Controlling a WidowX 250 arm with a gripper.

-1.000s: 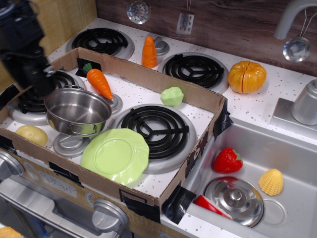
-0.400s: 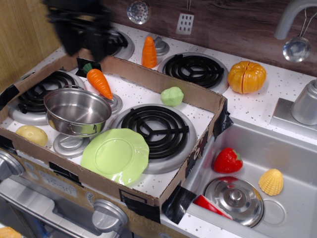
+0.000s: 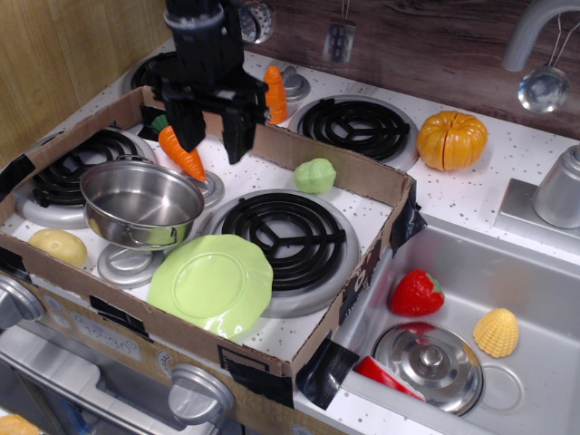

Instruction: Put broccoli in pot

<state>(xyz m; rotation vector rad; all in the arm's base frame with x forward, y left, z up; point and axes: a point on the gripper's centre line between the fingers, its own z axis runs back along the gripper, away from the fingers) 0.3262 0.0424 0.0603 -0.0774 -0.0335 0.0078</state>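
Observation:
The pale green broccoli lies on the speckled stove top inside the cardboard box, just beyond the near right burner. The shiny steel pot stands empty at the left between the two near burners. My black gripper hangs open and empty above the box's back wall, between the pot and the broccoli, left of the broccoli and higher than it. Its two fingers point down, one in front of the carrot.
A carrot lies behind the pot. A light green plate sits at the front, a potato at the left. The cardboard box wall rings the stove. The sink holds a strawberry, a lid and a shell.
My arm has swung from the far left over the pot to the back middle, now above the box's back wall, nearer the broccoli. Nothing else has moved.

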